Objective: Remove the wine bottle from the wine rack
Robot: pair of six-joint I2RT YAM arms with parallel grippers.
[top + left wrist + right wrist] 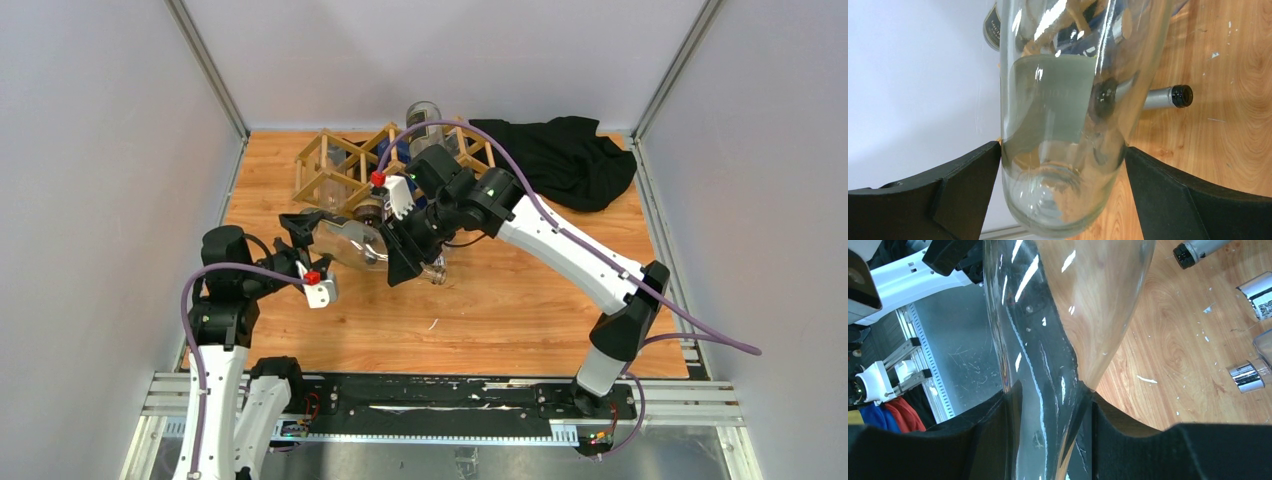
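Wood table (520, 300), right gripper (1050, 396) clamping wine bottle (352, 243)

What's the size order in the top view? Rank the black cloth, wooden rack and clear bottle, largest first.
1. The wooden rack and the black cloth: about alike, and the right arm hides part of the rack, so I won't rank them.
2. The clear bottle: plainly smallest.

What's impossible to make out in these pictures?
Top view: how many bottles the wine rack holds; the right gripper covers part.
Left wrist view: the clear bottle's neck, cut off by the top edge.
Right wrist view: that bottle's mouth, cut off by the bottom edge.
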